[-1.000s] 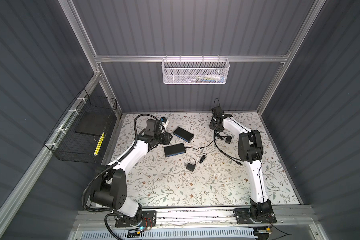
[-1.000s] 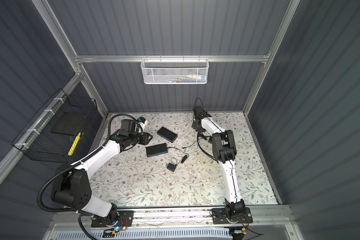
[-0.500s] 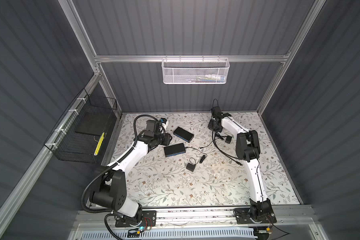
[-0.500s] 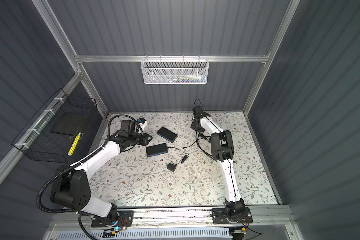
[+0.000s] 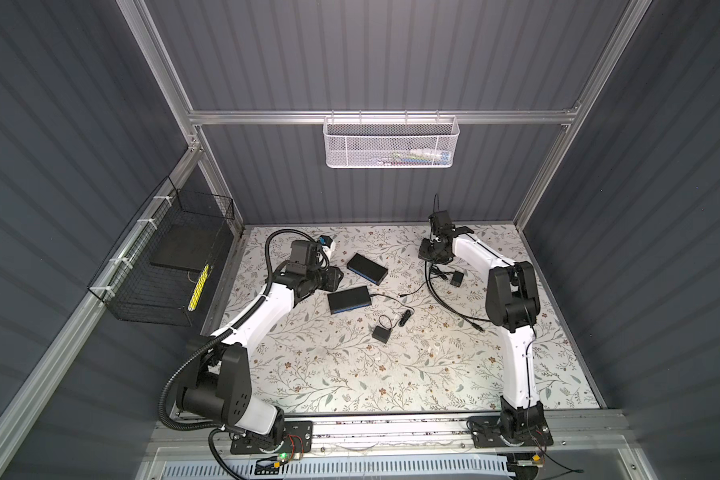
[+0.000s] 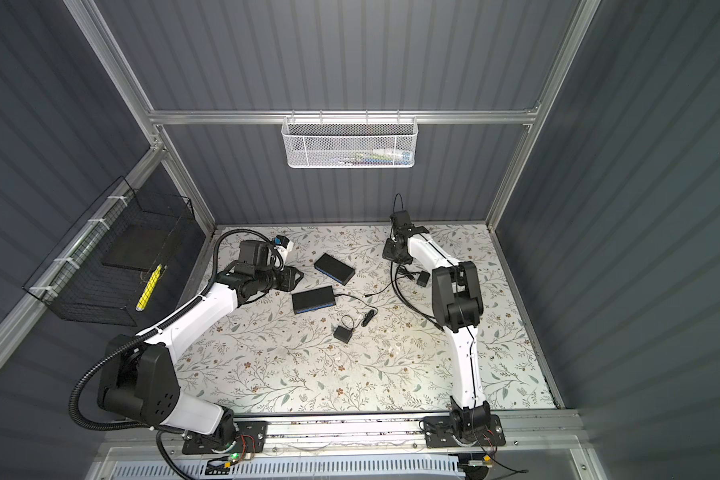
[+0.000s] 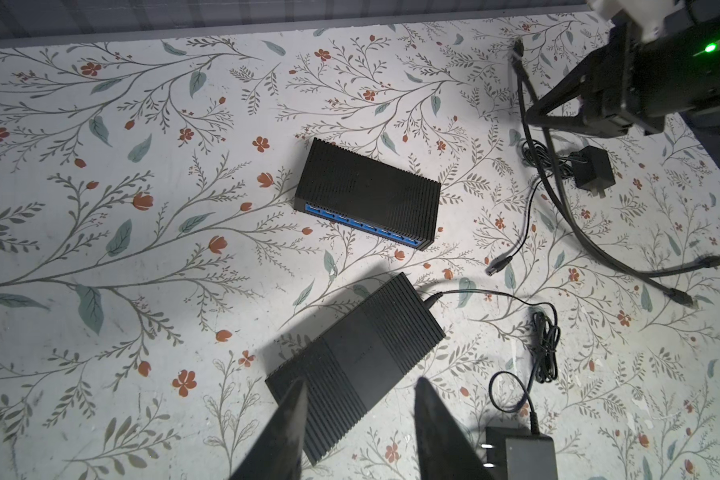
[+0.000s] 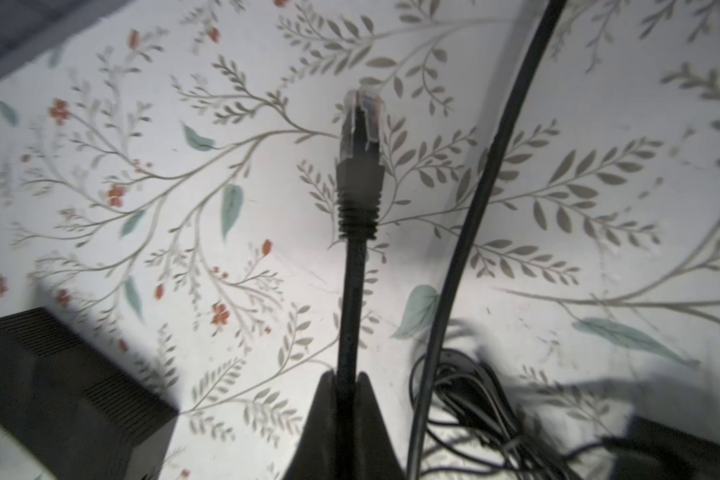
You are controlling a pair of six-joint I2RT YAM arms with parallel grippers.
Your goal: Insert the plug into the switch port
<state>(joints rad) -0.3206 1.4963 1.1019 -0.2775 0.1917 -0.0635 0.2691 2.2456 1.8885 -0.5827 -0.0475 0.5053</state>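
Two flat black switch boxes lie on the floral mat. The far box (image 5: 366, 268) (image 7: 366, 187) shows its blue face with a row of ports (image 7: 362, 226); the near box (image 5: 348, 300) (image 7: 358, 357) has a thin power lead plugged into it. My right gripper (image 8: 346, 378) (image 5: 432, 254) is shut on a black network cable, just behind its clear-tipped plug (image 8: 360, 124). The plug sticks out ahead of the fingers, above the mat and right of the far box. My left gripper (image 7: 360, 382) (image 5: 336, 277) hangs open over the near box's end, holding nothing.
A black power adapter (image 5: 381, 333) with a coiled lead lies in front of the near box. A smaller adapter (image 5: 457, 277) and its loose barrel connector (image 7: 499, 266) lie below the right gripper. A white mesh basket (image 5: 391, 141) hangs on the back wall and a black wire basket (image 5: 163, 257) on the left wall.
The right gripper's jaws have closed onto the network cable and the right arm has shifted slightly. The left arm has stayed put.
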